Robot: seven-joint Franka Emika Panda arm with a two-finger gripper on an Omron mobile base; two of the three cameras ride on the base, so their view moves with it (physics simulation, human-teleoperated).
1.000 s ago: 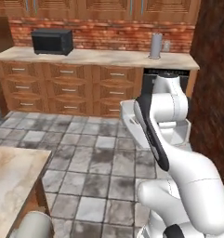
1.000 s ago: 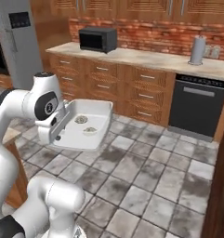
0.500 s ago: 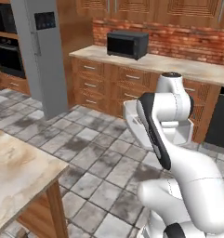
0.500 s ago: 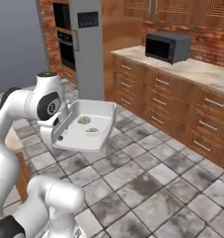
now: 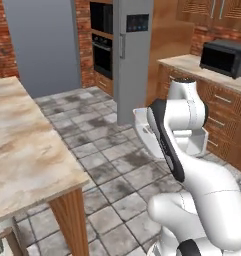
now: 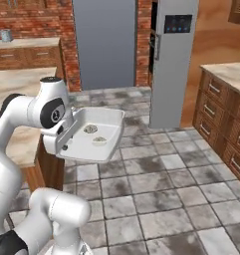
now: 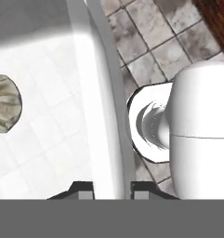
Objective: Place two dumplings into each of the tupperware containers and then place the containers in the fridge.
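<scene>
Base has swung round: the tall grey fridge (image 6: 174, 60) now stands upper right in the right base view, where wood drawers and a microwave showed before.

The hand (image 7: 108, 188) is clamped on the near rim of the large white rectangular tray (image 6: 111, 130), held level over bare tiled floor (image 6: 156, 199), well apart from the fridge. Two small beige dumplings (image 6: 95, 135) lie inside it. A marble worktop (image 5: 22, 150) fills the left base view's lower left.
</scene>
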